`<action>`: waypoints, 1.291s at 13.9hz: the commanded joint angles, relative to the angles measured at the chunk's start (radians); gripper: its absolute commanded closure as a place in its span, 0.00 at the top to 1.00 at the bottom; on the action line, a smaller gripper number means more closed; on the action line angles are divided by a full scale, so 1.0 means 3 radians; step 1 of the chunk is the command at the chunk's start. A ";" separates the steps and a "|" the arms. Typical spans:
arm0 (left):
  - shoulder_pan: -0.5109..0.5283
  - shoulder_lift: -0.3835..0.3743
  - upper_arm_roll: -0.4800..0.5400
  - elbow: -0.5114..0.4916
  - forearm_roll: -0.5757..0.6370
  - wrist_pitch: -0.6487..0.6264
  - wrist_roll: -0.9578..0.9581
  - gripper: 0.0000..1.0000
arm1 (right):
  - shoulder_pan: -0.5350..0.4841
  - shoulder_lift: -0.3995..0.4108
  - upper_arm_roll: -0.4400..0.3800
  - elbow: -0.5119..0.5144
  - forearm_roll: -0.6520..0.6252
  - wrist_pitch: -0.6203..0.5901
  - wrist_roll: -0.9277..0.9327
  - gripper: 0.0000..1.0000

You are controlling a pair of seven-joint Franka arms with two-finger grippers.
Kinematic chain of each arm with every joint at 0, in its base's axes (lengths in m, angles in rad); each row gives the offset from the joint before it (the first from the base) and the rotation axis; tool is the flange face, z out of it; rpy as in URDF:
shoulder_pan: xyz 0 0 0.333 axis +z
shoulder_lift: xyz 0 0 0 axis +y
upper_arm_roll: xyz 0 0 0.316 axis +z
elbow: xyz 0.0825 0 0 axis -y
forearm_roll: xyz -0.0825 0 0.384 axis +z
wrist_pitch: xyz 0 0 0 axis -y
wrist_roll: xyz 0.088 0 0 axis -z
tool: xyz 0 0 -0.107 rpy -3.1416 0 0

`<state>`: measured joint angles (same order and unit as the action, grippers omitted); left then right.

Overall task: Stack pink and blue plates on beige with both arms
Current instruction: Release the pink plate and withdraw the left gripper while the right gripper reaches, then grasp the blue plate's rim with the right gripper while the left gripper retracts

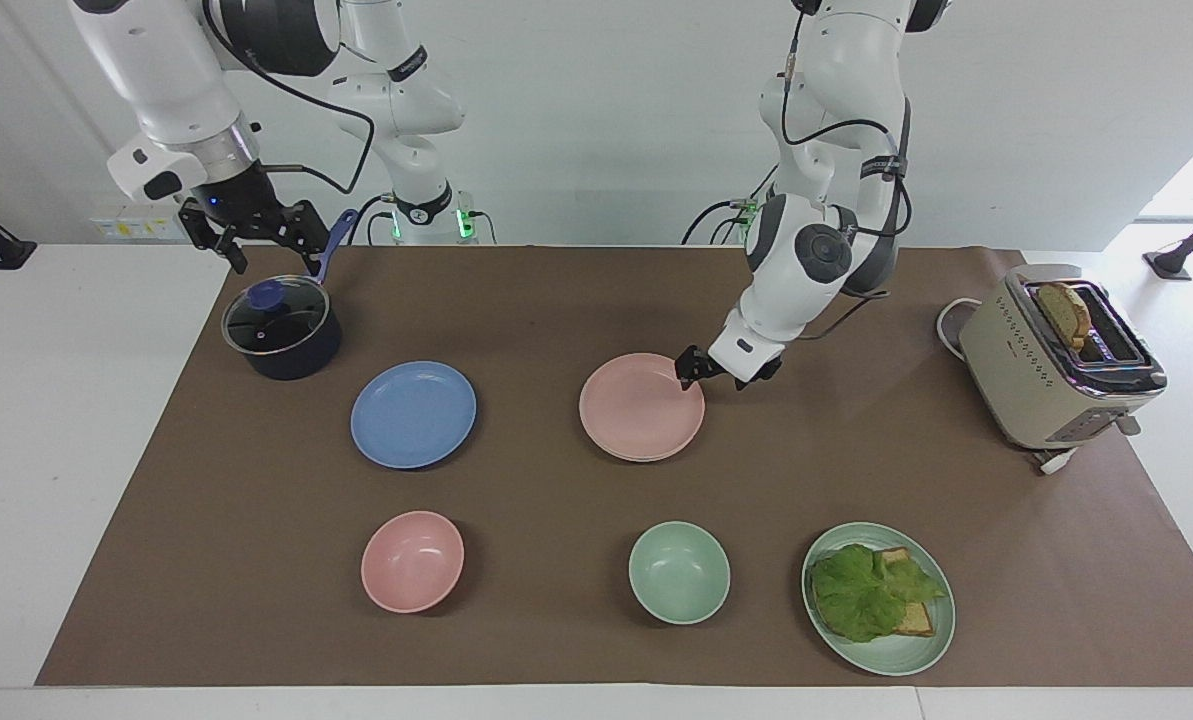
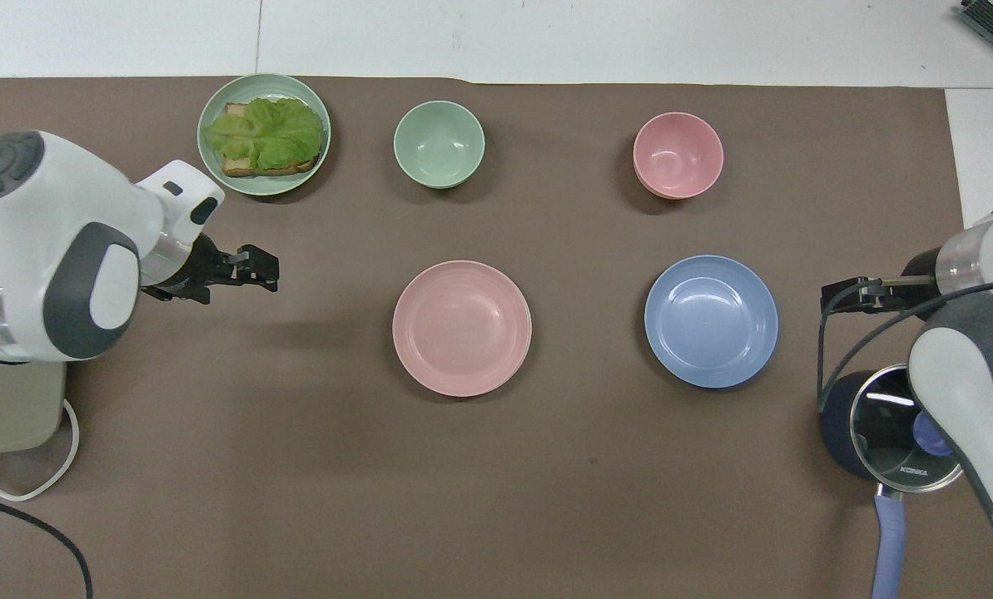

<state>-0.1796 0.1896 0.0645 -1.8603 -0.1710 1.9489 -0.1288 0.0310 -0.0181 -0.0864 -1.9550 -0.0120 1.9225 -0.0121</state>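
Note:
The pink plate [image 1: 642,406] [image 2: 462,328] lies flat on the beige plate [image 1: 648,459], of which only a thin rim edge shows in the facing view. My left gripper [image 1: 724,378] [image 2: 265,268] is open and holds nothing. It is off the pink plate's rim toward the left arm's end of the table and touches no plate. The blue plate [image 1: 413,414] [image 2: 711,321] lies alone on the brown mat toward the right arm's end. My right gripper [image 1: 274,262] [image 2: 833,297] hangs open and empty above the saucepan.
A dark saucepan [image 1: 281,328] with a glass lid stands beside the blue plate, nearer the robots. Farther out are a pink bowl [image 1: 412,561], a green bowl [image 1: 679,572] and a green plate with lettuce and toast [image 1: 911,655]. A beige toaster [image 1: 1056,357] sits at the left arm's end.

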 commanded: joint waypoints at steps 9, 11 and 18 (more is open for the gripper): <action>0.0409 -0.0182 -0.0036 0.0704 0.0472 -0.0953 0.0424 1.00 | -0.0016 0.0755 0.0027 -0.0371 0.0347 0.1067 -0.0082 1.00; 0.0409 -0.0299 -0.0031 0.0709 0.0473 -0.0999 0.0424 1.00 | -0.0032 0.0797 0.0027 -0.0442 0.0357 0.1164 -0.0225 1.00; 0.0409 -0.0529 -0.0026 0.0960 0.0514 -0.1311 0.0419 1.00 | -0.0088 0.0802 0.0022 -0.0550 0.0505 0.1200 -0.0552 0.59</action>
<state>-0.0682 0.0486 0.0635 -1.6048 -0.0353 1.6000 -0.0120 0.0263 0.2391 -0.0863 -2.0954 0.1088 2.2602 -0.1262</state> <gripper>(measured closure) 0.000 0.207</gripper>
